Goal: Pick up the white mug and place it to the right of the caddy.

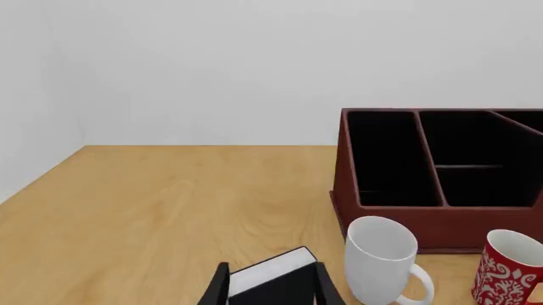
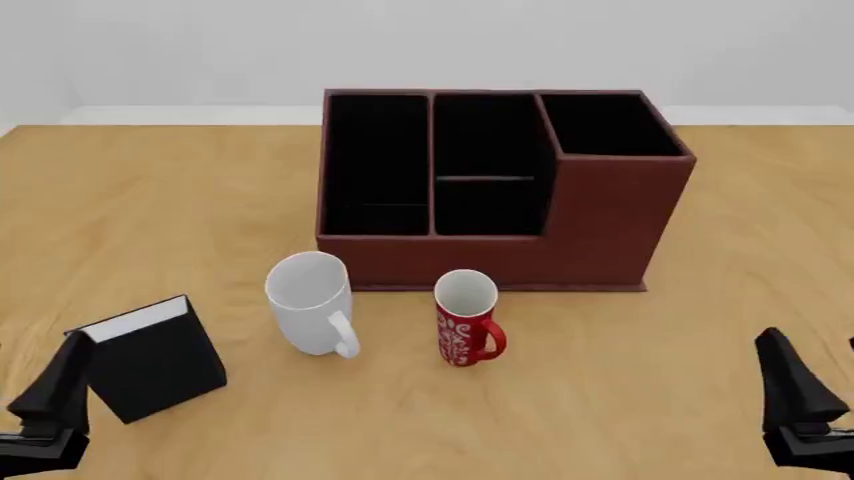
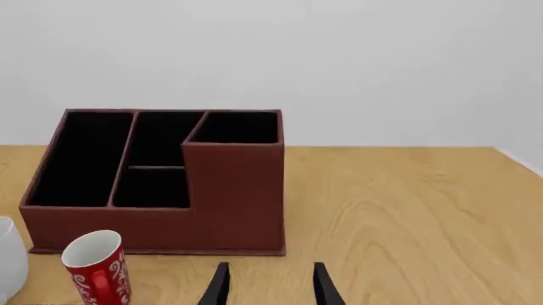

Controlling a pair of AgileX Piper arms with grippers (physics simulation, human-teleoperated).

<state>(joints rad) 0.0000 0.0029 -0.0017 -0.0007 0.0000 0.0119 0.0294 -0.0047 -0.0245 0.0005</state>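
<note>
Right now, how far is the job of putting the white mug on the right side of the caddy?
Nothing looks done yet. The white mug stands upright in front of the caddy, near its left end, beside the red mug. Nothing is in hand: the left gripper and the right gripper are open and hold nothing. Left to do: grasp the mug, lift it, carry it to the bare table right of the caddy.

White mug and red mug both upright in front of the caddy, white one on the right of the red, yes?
Not quite. In the front view the white mug stands left of the red mug; both are upright in front of the caddy.
</note>
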